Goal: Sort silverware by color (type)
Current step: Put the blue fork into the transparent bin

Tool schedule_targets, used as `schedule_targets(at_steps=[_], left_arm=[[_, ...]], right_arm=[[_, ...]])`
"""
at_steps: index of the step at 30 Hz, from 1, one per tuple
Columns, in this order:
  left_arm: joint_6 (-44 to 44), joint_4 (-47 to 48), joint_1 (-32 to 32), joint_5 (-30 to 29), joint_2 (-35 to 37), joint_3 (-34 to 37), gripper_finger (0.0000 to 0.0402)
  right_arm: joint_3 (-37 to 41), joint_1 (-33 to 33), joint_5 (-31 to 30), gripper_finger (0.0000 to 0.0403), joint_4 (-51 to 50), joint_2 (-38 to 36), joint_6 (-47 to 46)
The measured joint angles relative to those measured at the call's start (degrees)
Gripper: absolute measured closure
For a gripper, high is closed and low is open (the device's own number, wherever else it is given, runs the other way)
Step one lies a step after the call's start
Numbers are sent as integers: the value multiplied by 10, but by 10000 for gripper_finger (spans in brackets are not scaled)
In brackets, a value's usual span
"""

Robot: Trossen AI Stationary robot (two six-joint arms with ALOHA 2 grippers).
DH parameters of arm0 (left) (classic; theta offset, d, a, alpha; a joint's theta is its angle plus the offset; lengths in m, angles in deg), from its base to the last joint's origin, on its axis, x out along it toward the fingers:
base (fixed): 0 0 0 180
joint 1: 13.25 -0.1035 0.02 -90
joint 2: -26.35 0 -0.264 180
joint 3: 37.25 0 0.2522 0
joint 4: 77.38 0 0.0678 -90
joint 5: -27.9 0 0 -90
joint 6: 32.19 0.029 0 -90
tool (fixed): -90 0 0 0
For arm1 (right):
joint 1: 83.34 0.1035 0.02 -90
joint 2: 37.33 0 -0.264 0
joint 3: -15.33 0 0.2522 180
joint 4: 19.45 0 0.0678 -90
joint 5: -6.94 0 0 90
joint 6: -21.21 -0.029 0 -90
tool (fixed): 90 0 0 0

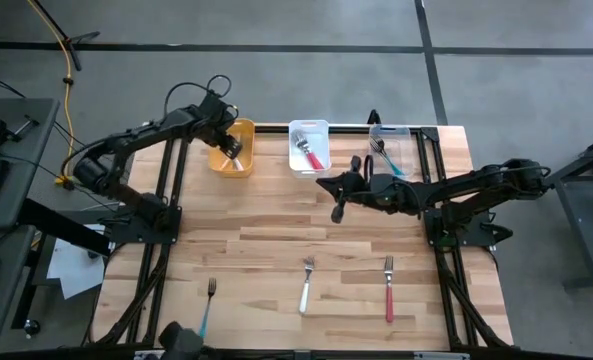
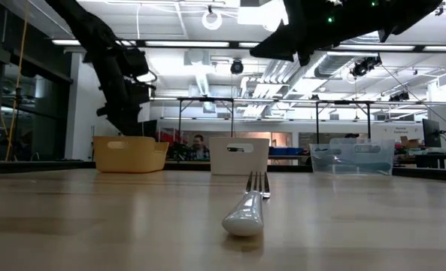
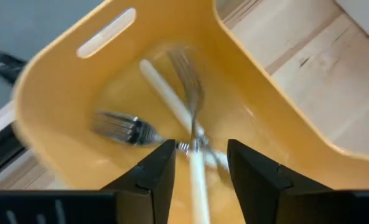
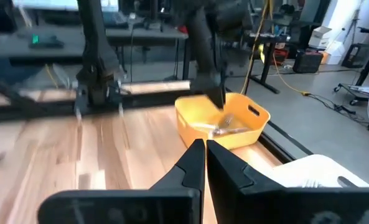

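Silverware: white-handled fork [image 3: 193,163] seen between spread left claw [image 3: 200,165] over yellow bin [image 3: 66,81]. Judged light, stiff, slippery; best gripped mid-handle. Right claw [image 4: 205,163] pressed together.

Robotics lab, exposed ceiling ducts [image 2: 207,75], strip lights, workbenches [image 4: 60,37], concrete floor [image 1: 276,70]

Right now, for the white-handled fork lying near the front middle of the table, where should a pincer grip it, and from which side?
Grip the white-handled metal fork on its slim white plastic handle, about mid-length, coming straight down from above. It lies flat on the wooden table, tines toward the bins, with bare wood on both sides, so the fingers can likely straddle the handle crosswise.
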Motion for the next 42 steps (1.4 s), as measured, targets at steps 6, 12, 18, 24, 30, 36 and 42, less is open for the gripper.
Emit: schedule_targets(at_steps=[6,12,18,24,30,36,42], left_arm=[[-34,21,76,-38,108,35,297],[-107,28,227,-79,234,118,336],[-215,50,407,-87,333,181,357],[-328,77,611,-108,353,187,360],[-413,75,769,-124,316,187,360],[-487,73,860,-121,264,187,351],[-530,52,916,-83,211,187,315]], right_arm=[[24,-14,21,393,-31,7,18],[122,-15,60,400,100,29,7],[175,19,49,402,166,33,-25],[177,64,-21,402,165,36,-29],[177,76,-28,402,169,36,-29],[177,76,-28,402,169,36,-29],[177,76,-25,403,166,36,-32]])
